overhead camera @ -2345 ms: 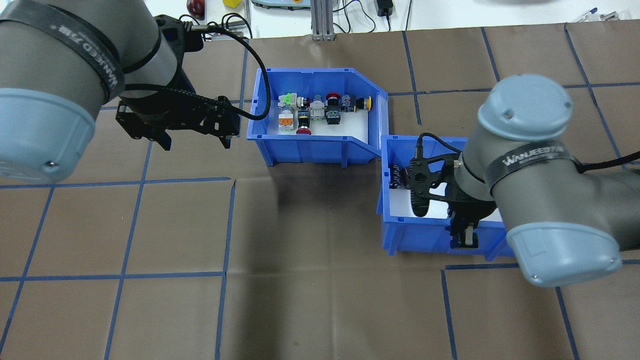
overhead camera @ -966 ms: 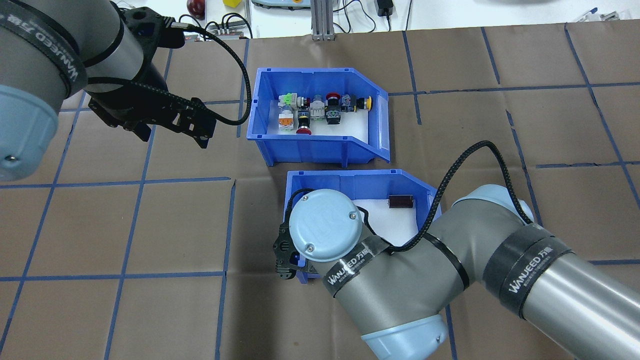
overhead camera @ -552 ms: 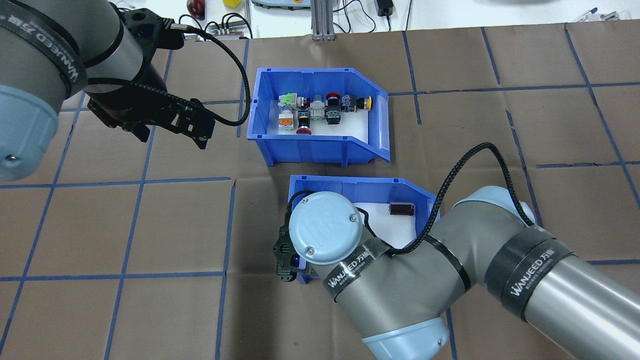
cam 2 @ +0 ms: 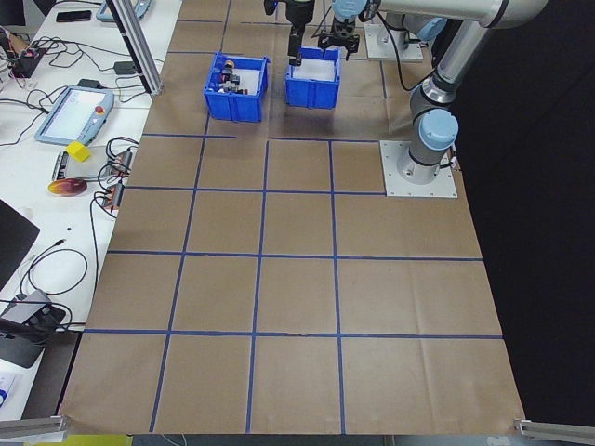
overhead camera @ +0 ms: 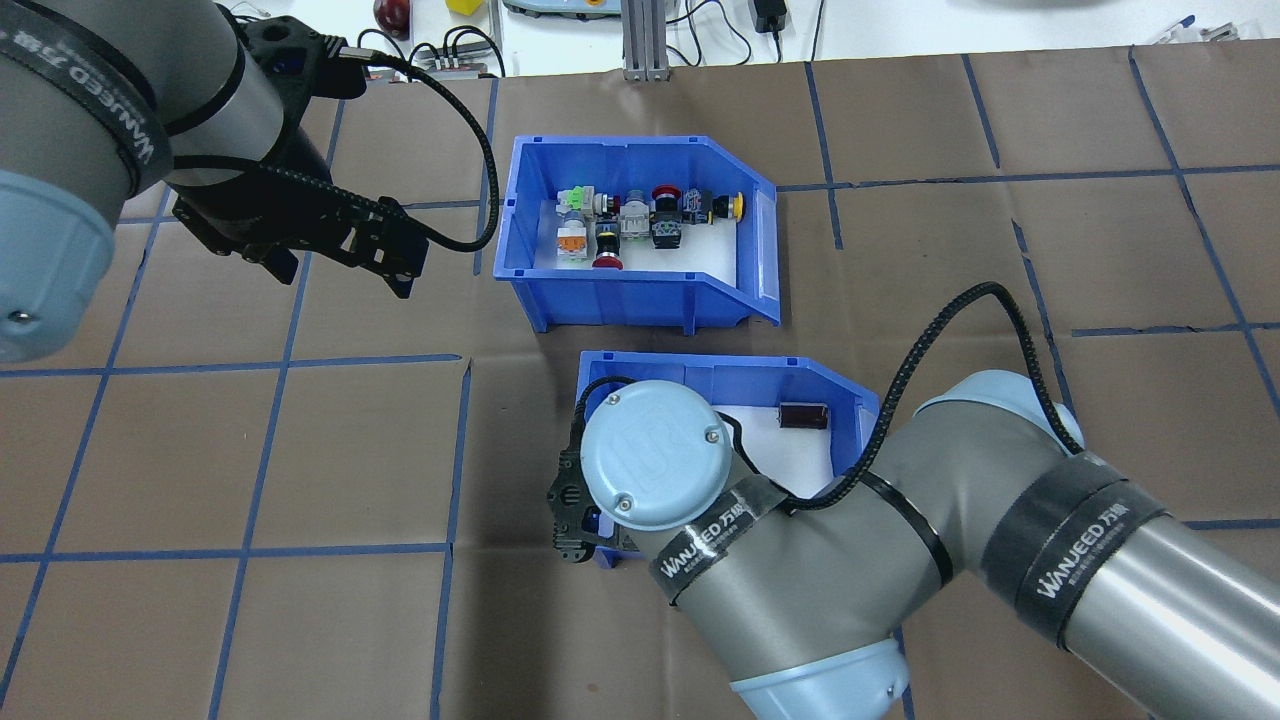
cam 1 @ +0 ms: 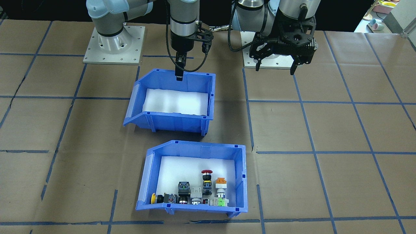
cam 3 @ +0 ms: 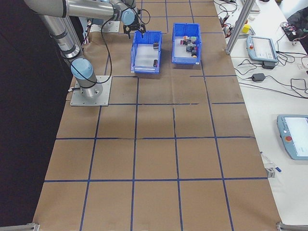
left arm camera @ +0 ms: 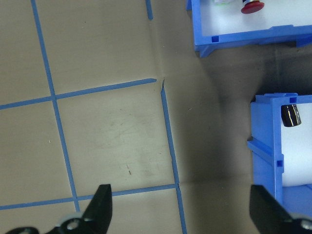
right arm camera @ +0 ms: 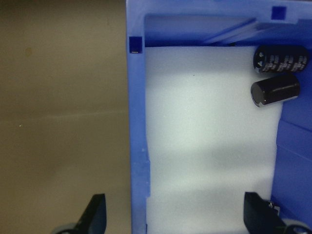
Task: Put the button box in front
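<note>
The button box is a blue bin with a white liner, and coloured push-buttons lie along its far wall. It stands farther from my base than a second blue bin. In the front-facing view the button box is low and the second bin sits above it. That second bin holds dark cylinders. My right gripper is open, with one finger outside that bin's side wall and one inside. My left gripper hangs open over bare table, left of the button box.
Brown paper with a blue tape grid covers the table. Cables, a red object and a metal post lie beyond the far edge. The arm bases stand on the robot's side. A teach pendant rests on the side bench.
The right arm has carried the cylinder bin from the right to a spot just on the robot's side of the button box. The left gripper drew back leftward. Over the last second the right gripper moved while the left stayed still.
</note>
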`<state>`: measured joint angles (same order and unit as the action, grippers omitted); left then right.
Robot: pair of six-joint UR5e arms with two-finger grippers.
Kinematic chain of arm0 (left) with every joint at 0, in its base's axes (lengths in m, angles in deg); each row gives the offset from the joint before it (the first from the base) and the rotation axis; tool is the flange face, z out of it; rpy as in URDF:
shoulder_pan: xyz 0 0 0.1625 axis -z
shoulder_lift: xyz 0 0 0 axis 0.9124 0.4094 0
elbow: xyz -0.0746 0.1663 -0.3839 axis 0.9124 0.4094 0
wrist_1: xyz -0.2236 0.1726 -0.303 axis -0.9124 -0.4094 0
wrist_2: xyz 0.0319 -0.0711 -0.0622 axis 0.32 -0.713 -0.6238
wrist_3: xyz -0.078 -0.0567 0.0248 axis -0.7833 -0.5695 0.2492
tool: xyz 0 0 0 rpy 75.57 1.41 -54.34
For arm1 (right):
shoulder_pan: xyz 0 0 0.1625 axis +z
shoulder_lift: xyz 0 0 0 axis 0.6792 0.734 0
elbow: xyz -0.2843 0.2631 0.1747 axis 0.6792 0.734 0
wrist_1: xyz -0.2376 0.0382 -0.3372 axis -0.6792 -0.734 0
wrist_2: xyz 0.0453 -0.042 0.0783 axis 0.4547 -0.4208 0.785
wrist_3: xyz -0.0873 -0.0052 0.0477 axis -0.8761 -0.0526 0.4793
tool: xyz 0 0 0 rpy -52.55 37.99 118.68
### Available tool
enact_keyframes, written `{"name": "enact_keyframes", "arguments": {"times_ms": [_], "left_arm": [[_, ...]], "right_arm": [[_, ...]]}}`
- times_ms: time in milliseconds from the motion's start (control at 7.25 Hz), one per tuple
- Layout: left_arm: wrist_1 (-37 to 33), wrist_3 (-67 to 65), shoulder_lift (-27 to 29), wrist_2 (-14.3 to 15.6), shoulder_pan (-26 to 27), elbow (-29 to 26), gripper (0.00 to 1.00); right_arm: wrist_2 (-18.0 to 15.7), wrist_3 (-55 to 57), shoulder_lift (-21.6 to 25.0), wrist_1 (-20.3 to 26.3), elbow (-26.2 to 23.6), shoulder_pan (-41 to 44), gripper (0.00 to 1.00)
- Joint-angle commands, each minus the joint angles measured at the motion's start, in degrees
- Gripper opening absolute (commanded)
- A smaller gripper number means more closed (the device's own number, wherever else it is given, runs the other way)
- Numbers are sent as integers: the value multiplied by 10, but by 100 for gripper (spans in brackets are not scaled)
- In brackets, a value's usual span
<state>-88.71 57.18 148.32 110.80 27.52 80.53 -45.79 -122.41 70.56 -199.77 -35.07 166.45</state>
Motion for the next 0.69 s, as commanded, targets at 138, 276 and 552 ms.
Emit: {"name": "enact_keyframes", "arguments": {"times_ms": [138,276,552], "left_arm": [[0,1,0,1,0,0,99],[-1,1,0,1,0,0,99],[-1,0,0,1,0,0,99]], "right_arm": [[6,7,43,23,15,-130,100],[4,15,48,32,22,-173,100],[8,47,55,47,51,-271,100]]}}
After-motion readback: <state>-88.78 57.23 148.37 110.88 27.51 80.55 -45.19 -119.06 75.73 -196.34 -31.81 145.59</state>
